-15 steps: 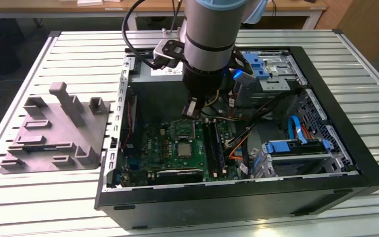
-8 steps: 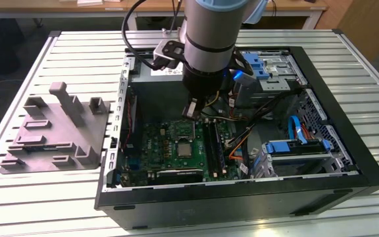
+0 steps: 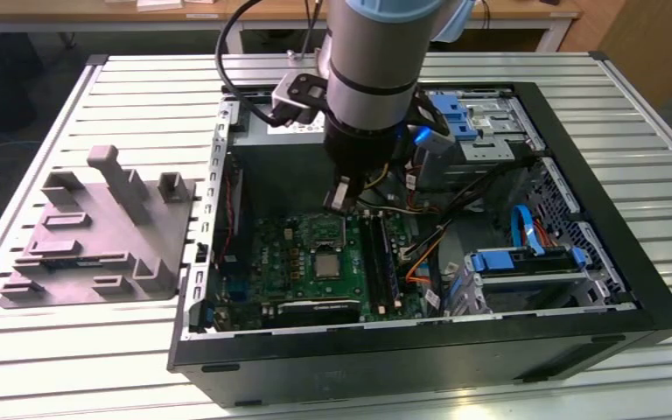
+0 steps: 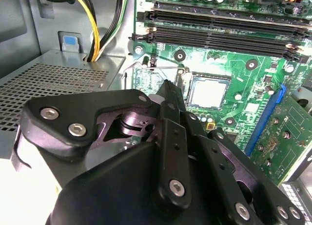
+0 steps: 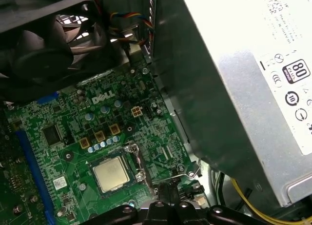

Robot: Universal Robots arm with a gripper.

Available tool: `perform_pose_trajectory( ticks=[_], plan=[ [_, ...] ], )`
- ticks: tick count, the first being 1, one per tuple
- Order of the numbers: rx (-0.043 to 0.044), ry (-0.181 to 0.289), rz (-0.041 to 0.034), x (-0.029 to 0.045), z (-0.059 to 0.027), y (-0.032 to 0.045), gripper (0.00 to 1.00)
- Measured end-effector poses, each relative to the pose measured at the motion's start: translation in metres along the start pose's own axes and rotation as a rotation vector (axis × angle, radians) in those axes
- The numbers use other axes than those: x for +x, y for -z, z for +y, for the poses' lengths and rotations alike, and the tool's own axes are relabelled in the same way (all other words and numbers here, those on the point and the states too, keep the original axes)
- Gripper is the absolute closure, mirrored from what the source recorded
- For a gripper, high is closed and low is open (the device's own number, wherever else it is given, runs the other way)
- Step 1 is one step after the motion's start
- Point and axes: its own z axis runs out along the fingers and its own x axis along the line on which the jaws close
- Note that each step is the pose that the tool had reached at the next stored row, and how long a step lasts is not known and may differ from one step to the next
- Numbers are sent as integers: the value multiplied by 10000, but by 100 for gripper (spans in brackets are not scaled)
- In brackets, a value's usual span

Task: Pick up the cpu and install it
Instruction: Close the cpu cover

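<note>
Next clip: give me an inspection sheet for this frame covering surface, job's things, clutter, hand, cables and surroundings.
Surface: slatted metal table, carrying an open computer case.
Job's things: cpu lies flat in the motherboard socket, also seen in the second wrist view and the exterior view.
Clutter: grey-purple fixture on the table at the exterior view's left of the case.
Hand: hand hangs inside the case above the motherboard, carrying nothing visible.
Cables: yellow and black wires beside the power supply; blue and orange cables near the drive bays.
Surroundings: wooden desk behind the table.
</note>
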Motion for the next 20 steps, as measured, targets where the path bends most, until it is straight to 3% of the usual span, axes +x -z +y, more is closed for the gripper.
perform_pose_trajectory(
  ticks=[20],
  plan=[
    [0, 8, 1, 99, -46, 9, 89]
  ],
)
